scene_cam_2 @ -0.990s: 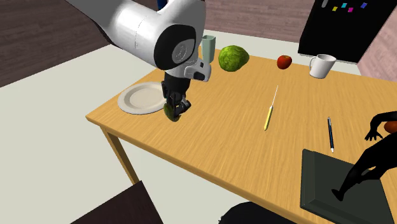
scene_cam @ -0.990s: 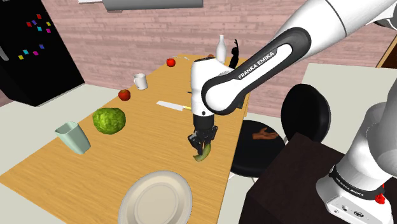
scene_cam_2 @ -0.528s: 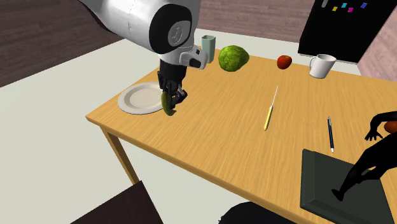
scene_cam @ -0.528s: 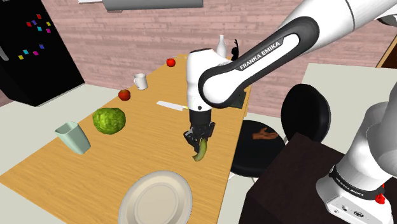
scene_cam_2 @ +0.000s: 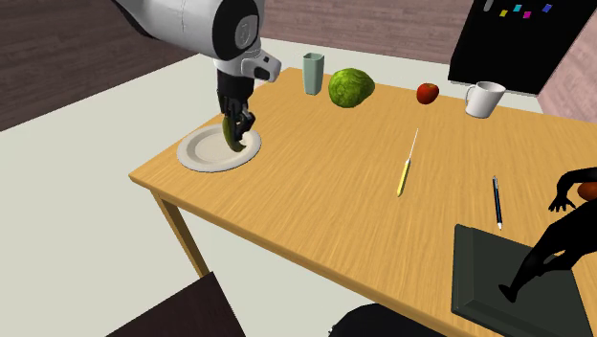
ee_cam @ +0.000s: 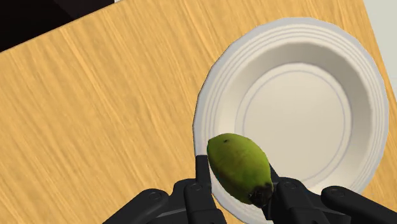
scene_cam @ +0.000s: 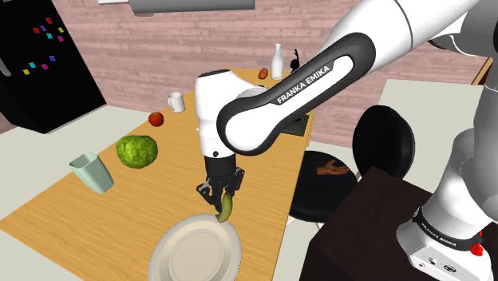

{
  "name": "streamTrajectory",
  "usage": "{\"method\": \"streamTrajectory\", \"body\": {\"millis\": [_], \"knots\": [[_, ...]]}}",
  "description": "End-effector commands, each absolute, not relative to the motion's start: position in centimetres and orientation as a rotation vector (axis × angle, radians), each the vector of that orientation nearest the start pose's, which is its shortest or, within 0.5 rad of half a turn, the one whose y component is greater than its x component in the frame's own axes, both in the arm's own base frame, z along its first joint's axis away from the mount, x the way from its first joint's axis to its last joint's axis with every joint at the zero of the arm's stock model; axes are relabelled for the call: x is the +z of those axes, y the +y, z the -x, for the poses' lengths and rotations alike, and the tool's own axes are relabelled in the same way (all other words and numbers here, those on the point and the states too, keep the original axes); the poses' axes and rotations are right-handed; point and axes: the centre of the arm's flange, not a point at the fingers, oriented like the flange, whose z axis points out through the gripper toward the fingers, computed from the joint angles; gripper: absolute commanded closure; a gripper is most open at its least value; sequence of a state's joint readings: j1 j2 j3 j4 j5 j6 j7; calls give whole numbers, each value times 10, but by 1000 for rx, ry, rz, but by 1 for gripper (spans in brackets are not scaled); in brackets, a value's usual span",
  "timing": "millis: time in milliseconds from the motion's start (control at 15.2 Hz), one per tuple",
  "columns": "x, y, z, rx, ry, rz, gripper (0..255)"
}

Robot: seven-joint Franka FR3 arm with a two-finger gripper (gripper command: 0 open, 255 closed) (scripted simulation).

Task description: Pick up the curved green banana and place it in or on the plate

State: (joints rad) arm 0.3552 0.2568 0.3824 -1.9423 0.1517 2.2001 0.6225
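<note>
Wood-grain counter (scene_cam: 96, 207) runs long and pale gold through this kitchen. The jaws are clenched on the green banana (scene_cam: 226, 207), gripping it by its upper end so that it hangs off the wood with its tip pointing down. In the wrist view the fruit (ee_cam: 240, 167) sits between the two black fingers, right over the near rim of the white plate (ee_cam: 216, 83). From the shoulder camera the banana's tip hovers just above the plate's (scene_cam: 171, 255) far edge. Whether it touches the rim, I cannot tell.

The plate (scene_cam_2: 196, 153) lies at the counter's (scene_cam_2: 335, 211) corner in the second exterior view, with the banana (scene_cam_2: 231, 133) over it. Further along come a pale green cup (scene_cam_2: 313, 73), a green cabbage (scene_cam_2: 351, 87), a red fruit (scene_cam_2: 428, 93) and a white mug (scene_cam_2: 483, 98). Mid-counter lies a knife (scene_cam_2: 409, 165) with a yellow handle, then a dark pen (scene_cam_2: 497, 201), and a dark tray (scene_cam_2: 478, 278) carrying a black figurine (scene_cam_2: 555, 239).

Round the room, a black fridge (scene_cam: 40, 64) dotted with coloured magnets stands against a pinkish brick wall (scene_cam: 160, 40). A white bottle (scene_cam: 277, 60) stands at the counter's far end, and a black stool (scene_cam: 323, 180) sits beside the counter on pale floor (scene_cam_2: 86, 144).
</note>
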Motion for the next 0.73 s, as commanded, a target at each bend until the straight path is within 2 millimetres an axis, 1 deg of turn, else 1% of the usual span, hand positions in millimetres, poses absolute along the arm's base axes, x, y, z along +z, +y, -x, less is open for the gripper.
{"method": "streamTrajectory", "body": {"millis": [0, 462, 660], "knots": [[363, 431, -449, 185, -18, 2956, 255], [367, 521, -447, 185, -18, 2956, 255], [351, 521, -447, 185, -18, 2956, 255]]}}
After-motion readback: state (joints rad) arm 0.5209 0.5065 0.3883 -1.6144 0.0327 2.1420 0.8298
